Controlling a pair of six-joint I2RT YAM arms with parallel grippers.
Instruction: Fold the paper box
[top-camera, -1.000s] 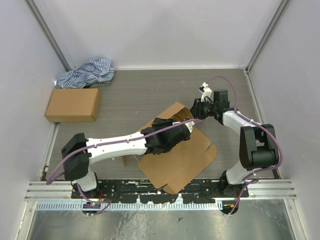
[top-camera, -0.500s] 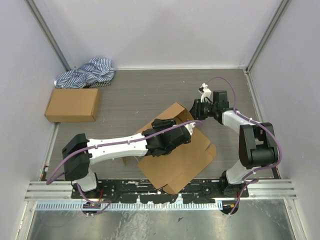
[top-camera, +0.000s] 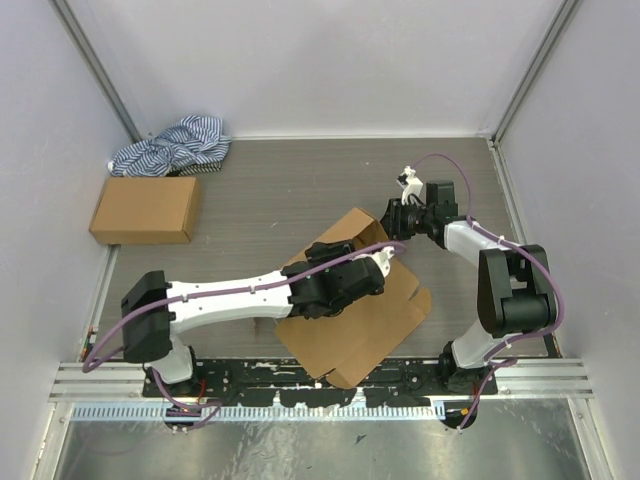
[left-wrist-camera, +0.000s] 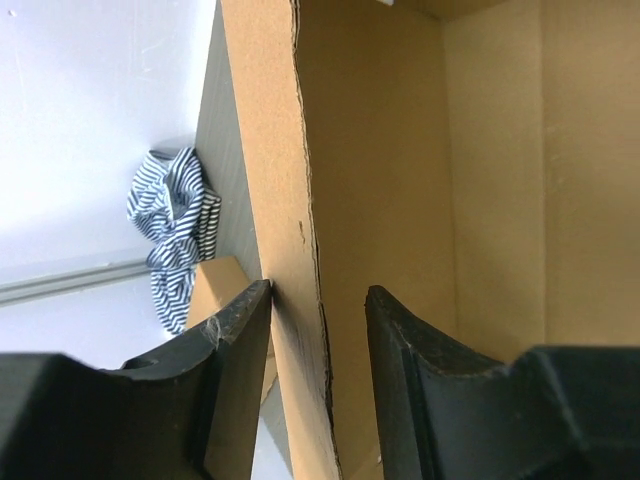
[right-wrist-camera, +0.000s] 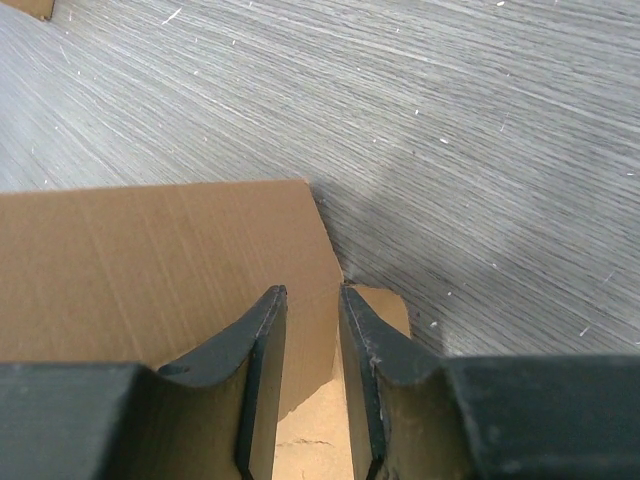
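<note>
Grey wood-grain table (top-camera: 300, 185), pale walls (top-camera: 320, 60), paper box (top-camera: 375, 320) lying near front.

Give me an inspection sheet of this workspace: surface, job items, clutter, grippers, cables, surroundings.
Surface: grey table, no spills seen.
Job's things: paper box partly folded, one panel raised.
Clutter: brown carton and striped cloth, far left.
Grippers: left gripper open, straddling a raised panel; right gripper at the box's far corner, jaws narrow, grip unclear.
Cables: purple cables along both arms, nothing snagged seen.
Surroundings: white walls on three sides.
</note>
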